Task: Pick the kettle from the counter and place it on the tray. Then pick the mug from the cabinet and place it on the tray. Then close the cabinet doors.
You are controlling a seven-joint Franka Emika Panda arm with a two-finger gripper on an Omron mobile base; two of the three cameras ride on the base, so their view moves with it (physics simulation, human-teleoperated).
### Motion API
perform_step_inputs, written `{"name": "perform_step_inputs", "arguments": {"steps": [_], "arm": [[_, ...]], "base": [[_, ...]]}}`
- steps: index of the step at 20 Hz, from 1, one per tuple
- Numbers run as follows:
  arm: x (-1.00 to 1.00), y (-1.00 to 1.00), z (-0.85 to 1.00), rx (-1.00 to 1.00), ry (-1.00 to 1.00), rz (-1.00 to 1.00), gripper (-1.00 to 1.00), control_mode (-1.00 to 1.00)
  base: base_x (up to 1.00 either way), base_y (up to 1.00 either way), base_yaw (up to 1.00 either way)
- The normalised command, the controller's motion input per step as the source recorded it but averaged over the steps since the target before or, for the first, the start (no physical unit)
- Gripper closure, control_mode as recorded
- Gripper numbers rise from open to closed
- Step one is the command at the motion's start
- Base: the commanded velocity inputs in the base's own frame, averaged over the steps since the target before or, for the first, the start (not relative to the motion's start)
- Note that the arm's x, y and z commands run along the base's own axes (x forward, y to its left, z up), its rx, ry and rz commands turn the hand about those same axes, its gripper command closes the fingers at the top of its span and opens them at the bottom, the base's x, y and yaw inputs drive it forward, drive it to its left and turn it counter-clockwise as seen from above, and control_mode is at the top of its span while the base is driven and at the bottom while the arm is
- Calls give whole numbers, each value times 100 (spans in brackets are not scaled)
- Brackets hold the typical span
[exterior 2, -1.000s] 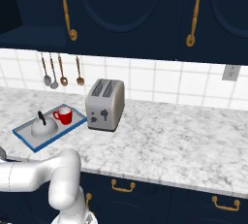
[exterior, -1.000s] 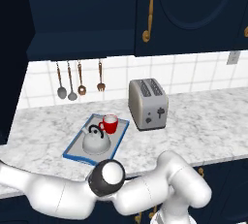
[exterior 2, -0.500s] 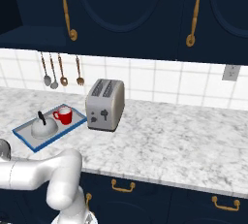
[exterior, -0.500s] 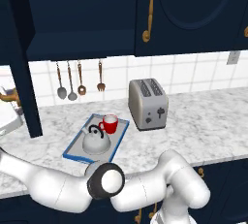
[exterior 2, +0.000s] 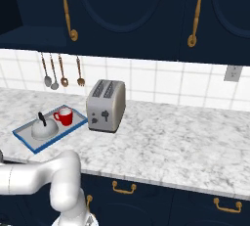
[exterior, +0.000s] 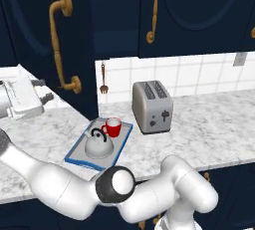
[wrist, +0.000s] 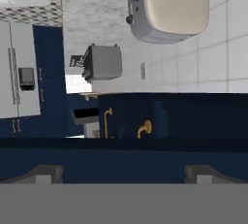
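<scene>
Swinging across the left base view since the earlier frame, the door (exterior: pixel 55 45) is now standing face-on over the counter (exterior: pixel 209 124), its brass handle (exterior: pixel 60 50) facing the camera, where a second ago it was only a sliver at the far left. In that view the gripper (exterior: pixel 44 91) is sitting at the left edge with fingers spread wide and nothing between them, just left of and below the handle's lower end, so the door is lying to its right with its long axis running vertically. The closing push is likely turning on that sideways relation. Kettle (exterior: pixel 98 143) and red mug (exterior: pixel 112 127) are already resting on the blue-rimmed tray (exterior: pixel 74 160), side by side, left of the toaster (exterior: pixel 151 106). The door is looking dark navy, with an arched panel outline.
</scene>
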Motion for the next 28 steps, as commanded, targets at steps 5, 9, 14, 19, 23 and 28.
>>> {"name": "perform_step_inputs", "arguments": {"steps": [5,9,14,19,23,28], "arm": [[26,-81,52,14,9,0,-100,-100],[31,-80,46,15,5,0,-100,-100],[41,-91,23,16,1,2,-100,-100],[50,-100,0,17,0,16,-100,-100],[61,-97,0,19,0,28,-100,-100],[68,-89,0,20,-1,32,-100,-100]], "base": [[0,0,0],[0,0,0],[0,0,0],[0,0,0],[0,0,0],[0,0,0]]}}
